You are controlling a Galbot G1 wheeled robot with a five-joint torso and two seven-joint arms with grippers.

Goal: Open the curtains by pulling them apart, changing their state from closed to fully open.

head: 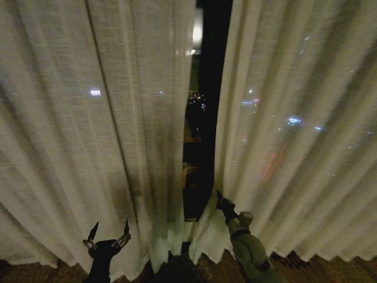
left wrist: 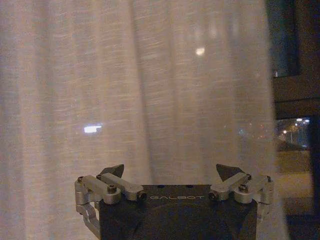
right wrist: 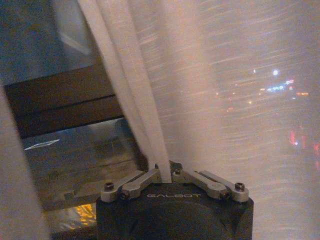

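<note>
Low in frame, the right gripper (head: pixel 219 197) has its jaws pinched on the right curtain's (head: pixel 294 118) inner edge; the left gripper (head: pixel 109 233) hangs open before the left curtain (head: pixel 88 118). Keep that pinch firm and pull steadily outward, widening the central gap (head: pixel 203 118).

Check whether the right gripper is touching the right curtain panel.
Touching. In the right wrist view the right gripper is shut on the inner edge of the right curtain panel, a fold of fabric running down between its fingertips.
</note>
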